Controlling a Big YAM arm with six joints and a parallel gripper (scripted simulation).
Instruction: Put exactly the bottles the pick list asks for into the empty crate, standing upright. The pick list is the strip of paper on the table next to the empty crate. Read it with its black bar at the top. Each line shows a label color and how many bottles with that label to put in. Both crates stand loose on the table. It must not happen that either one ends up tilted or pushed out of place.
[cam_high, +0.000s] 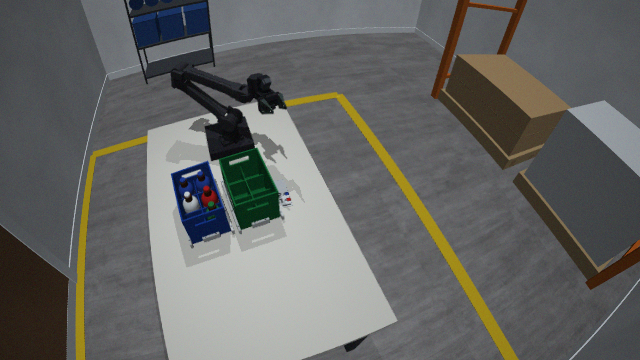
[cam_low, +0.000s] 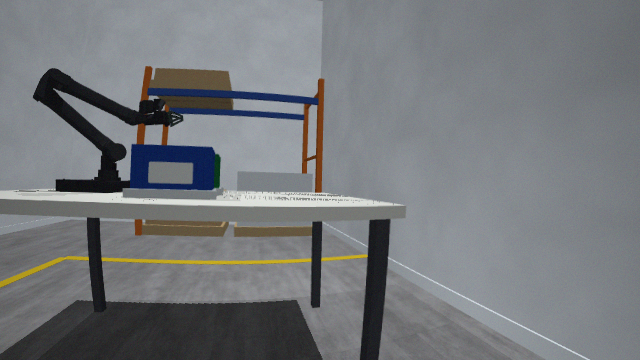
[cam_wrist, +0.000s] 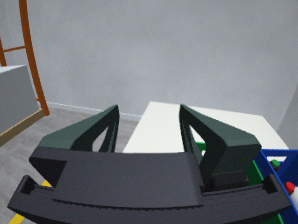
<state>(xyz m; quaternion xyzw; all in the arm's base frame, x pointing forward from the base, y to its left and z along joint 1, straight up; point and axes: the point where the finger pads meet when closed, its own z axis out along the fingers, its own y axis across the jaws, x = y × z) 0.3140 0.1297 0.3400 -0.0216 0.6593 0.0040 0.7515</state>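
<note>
The blue crate (cam_high: 202, 208) stands on the table and holds several bottles, among them a white-labelled one (cam_high: 190, 202), a red-labelled one (cam_high: 209, 197) and blue-labelled ones (cam_high: 201, 180). The empty green crate (cam_high: 249, 187) stands right beside it. The pick list (cam_high: 286, 198) lies on the table to the right of the green crate; its marks are too small to read. My gripper (cam_high: 272, 105) hovers high above the far table edge, well behind both crates. Its fingers stand partly open with nothing between them. The gripper also shows in the side view (cam_low: 176, 118).
The arm base (cam_high: 227, 140) sits just behind the green crate. A shelf with blue bins (cam_high: 170, 30) stands beyond the table. Cardboard boxes on an orange rack (cam_high: 500, 100) are off to the right.
</note>
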